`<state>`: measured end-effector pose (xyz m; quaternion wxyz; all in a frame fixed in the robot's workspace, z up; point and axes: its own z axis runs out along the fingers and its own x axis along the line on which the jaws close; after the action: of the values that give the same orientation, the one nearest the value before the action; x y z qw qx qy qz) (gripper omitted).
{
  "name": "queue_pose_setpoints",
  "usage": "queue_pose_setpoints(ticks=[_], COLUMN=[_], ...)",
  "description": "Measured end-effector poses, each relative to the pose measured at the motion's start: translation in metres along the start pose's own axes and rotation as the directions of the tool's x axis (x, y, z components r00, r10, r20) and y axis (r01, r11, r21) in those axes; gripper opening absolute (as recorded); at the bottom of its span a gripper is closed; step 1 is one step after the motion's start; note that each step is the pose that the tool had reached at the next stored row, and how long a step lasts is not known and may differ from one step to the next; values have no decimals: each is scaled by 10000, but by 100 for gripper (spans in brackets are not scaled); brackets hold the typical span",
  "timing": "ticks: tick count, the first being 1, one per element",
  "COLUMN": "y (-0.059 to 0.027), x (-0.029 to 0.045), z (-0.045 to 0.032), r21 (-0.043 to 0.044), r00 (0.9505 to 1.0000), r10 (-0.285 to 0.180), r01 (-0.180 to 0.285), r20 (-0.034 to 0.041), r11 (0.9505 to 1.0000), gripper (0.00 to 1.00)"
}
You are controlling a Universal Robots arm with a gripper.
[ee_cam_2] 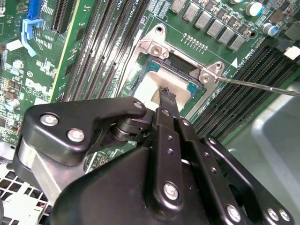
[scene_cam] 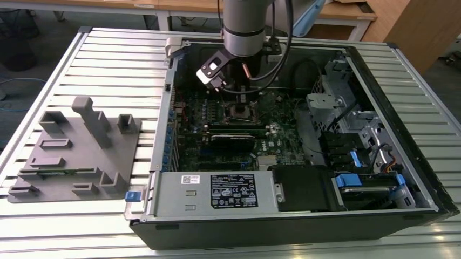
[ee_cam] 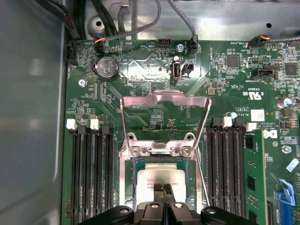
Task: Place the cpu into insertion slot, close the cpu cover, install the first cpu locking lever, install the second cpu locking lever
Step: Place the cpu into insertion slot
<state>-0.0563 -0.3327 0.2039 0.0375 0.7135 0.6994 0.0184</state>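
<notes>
The cpu [ee_cam: 161,176], a silvery-grey square, lies in the insertion slot [ee_cam: 136,187] on the green board. It also shows pale behind the finger in the second wrist view [ee_cam_2: 152,84]. The cpu cover [ee_cam: 164,97], a thin metal frame with a large window, stands swung open on its hinge, away from the slot. My gripper [ee_cam: 163,189] is shut, its two fingertips pressed together directly over the cpu's top; whether they touch it I cannot tell. A thin locking lever [ee_cam_2: 262,87] sticks out unlatched beside the slot. In the exterior view my gripper [scene_cam: 234,90] hangs above the insertion slot [scene_cam: 239,111].
The open computer case [scene_cam: 403,210] lies on a slatted metal table [scene_cam: 108,65]. Long black memory slots [ee_cam: 91,178] flank the socket on both sides. A grey fixture block [scene_cam: 75,156] sits at the exterior view's left. Cables [scene_cam: 303,65] and drive bays [scene_cam: 360,140] crowd the case's right side.
</notes>
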Motion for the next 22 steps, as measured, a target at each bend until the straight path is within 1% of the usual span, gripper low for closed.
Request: queue_pose_setpoints(ticks=[5,12,22], y=[-1,-8,-7], x=[0,-2,-2], z=[10,66,61], r21=[0,10,4], r00=[10000,10000,10000], r10=[0,-1,0], r01=[0,1,0], r20=[0,18,8], r11=[10000,10000,10000], gripper=[11,11,11])
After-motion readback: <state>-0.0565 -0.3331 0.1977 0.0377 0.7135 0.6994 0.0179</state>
